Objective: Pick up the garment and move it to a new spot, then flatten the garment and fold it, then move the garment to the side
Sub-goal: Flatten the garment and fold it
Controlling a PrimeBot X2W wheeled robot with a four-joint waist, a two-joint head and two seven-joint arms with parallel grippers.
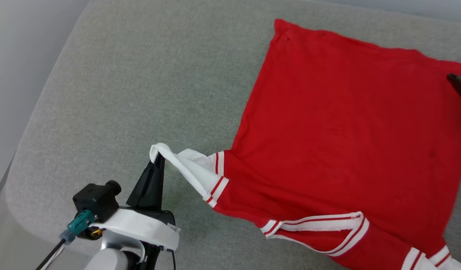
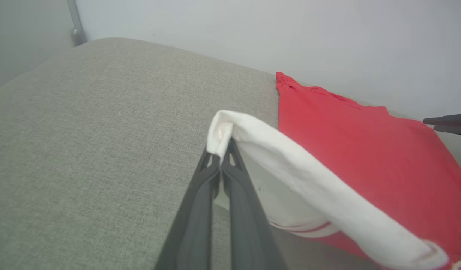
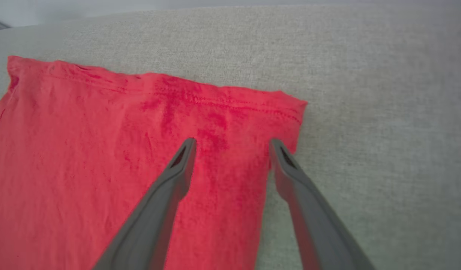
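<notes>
The garment (image 1: 339, 138) lies spread with its plain red back up on the grey cushion, striped collar and white sleeves toward me. My left gripper (image 1: 159, 157) is shut on the tip of one white sleeve (image 2: 290, 165), lifting it off the cushion to the garment's left. In the left wrist view the sleeve drapes over the closed fingers (image 2: 200, 210). My right gripper (image 3: 232, 144) stands open above the hem corner of the garment (image 3: 140, 150), with nothing between its fingers. In the head view one dark fingertip of it (image 1: 459, 84) shows at the right edge.
The grey cushion (image 1: 140, 93) has a wide bare stretch left of the garment, with a rounded edge at far left. A pale wall (image 2: 253, 30) rises behind it, and a metal tube (image 2: 75, 26) stands at the far corner.
</notes>
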